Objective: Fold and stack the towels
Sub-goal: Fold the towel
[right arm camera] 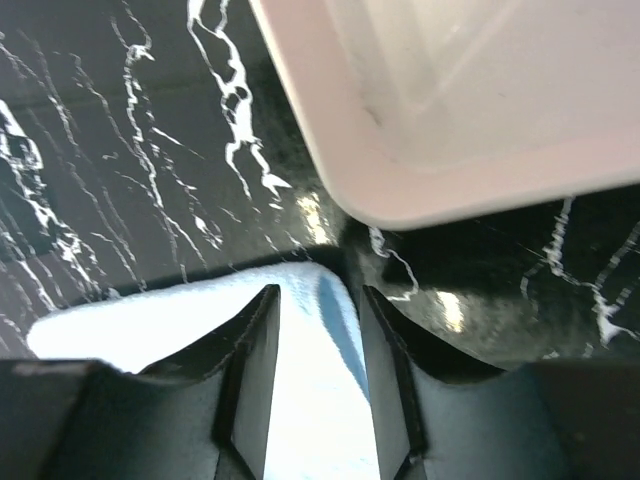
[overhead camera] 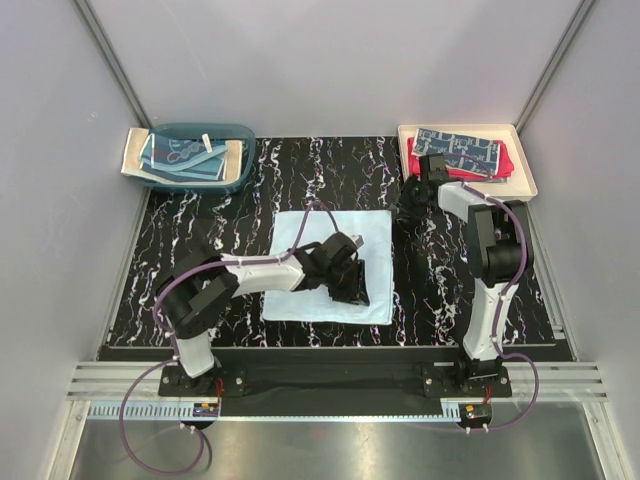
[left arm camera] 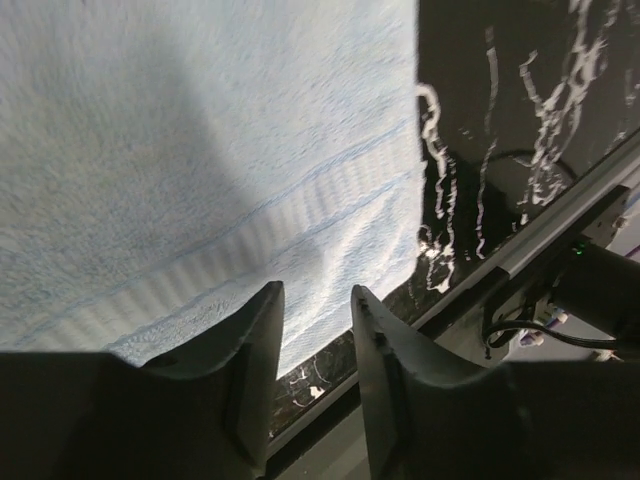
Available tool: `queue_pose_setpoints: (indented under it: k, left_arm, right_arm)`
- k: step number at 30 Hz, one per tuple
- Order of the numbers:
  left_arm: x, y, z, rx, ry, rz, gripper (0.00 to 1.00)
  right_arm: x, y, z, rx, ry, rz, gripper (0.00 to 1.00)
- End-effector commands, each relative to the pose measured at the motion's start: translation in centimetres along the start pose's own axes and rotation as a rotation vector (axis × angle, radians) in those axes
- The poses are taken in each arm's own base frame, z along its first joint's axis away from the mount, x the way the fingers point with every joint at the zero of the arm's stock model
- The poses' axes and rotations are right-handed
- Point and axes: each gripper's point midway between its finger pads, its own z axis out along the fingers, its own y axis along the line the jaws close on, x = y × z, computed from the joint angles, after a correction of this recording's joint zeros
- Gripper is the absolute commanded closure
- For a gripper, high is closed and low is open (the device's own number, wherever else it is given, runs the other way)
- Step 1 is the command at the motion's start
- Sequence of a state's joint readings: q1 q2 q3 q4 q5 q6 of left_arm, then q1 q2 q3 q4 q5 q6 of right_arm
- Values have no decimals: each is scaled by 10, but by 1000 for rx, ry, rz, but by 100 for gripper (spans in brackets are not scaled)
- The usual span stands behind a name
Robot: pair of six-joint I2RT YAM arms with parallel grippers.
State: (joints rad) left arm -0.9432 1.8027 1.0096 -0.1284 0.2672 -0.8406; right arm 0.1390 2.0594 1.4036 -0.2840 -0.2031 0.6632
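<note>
Far off to the left pincer's left, a teal basket (overhead camera: 243, 165) holds patterned towels (overhead camera: 180, 155) that have not been folded. The left pincer (left arm camera: 315, 345) hangs with its jaws parted and nothing between them. The light blue towel (overhead camera: 300, 240) lies flat on the counter (overhead camera: 440, 270), right under and ahead of this pincer's tips. The towel's near edge passes below the gap, and its near right corner sits just off to one side. The right pincer (right arm camera: 320, 330) is also released, its jaws apart over the towel's far right corner, which lies flat beneath them and is not pinched. Just beyond its tips is the corner of the cream tray (overhead camera: 525, 175), where a patterned towel (overhead camera: 458, 150) rests folded on a red towel (overhead camera: 505, 162). The towel is close to square, with its edges square to the counter. Both pincers stand over its right edge, the left nearer the near corner and the right on the far one. A fold would likely mean gripping that edge and carrying it leftward across the cloth.
</note>
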Motion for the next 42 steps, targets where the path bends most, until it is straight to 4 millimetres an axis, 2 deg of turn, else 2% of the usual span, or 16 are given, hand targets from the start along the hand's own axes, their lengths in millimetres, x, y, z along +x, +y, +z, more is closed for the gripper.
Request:
queue_pose_setpoints:
  k: [1,2,4,5,6,8,9,10,11,12,16,22,23,30,37,42]
  left_arm:
    - [-50,-39,-43,93,-110,55,59]
    - [-67,-49,-57,106,-158,64,59]
    - [-89,-34,-74,40,-213,34,58]
    - [-109,-27,-88,-8,-286,15,57]
    - [-115,-10,-95,-61,-296,-21,57]
    - [-148,34,-115,-164,-394,-101,56]
    - [-155,55,-122,-227,-411,-129,56]
    - [-170,83,-132,-288,-453,-164,55]
    - [-178,98,-137,-321,-470,-177,55]
    - [-188,123,-141,-376,-473,-219,56]
    - [-214,165,-143,-451,-446,-204,58]
    - [-233,196,-138,-493,-382,-182,59]
    - [-230,203,-136,-514,-362,-191,59]
    - [-242,241,-124,-591,-322,-220,59]
    - [-256,260,-113,-596,-314,-239,59]
    - [-261,264,-111,-589,-319,-247,59]
  right_arm:
    - [-25,13,-31,5,-81,-65,54]
    - [-28,13,-36,6,-94,-70,54]
    - [-27,13,-38,6,-97,-87,54]
    - [-28,15,-41,-1,-98,-92,54]
    - [-28,14,-41,0,-95,-109,54]
    - [-26,16,-36,-7,-73,-132,55]
    - [-25,15,-37,0,-62,-143,55]
    - [-24,15,-36,-3,-57,-147,56]
    - [-25,17,-36,-16,-64,-150,56]
    - [-25,18,-35,-21,-66,-152,57]
    - [-23,20,-31,-34,-52,-174,60]
    - [-13,22,-30,-45,-29,-207,61]
    - [-13,23,-31,-49,-30,-208,61]
    - [-10,23,-25,-47,-17,-223,62]
    - [-10,16,-18,-19,-5,-231,62]
    - [-11,14,-13,-5,1,-236,62]
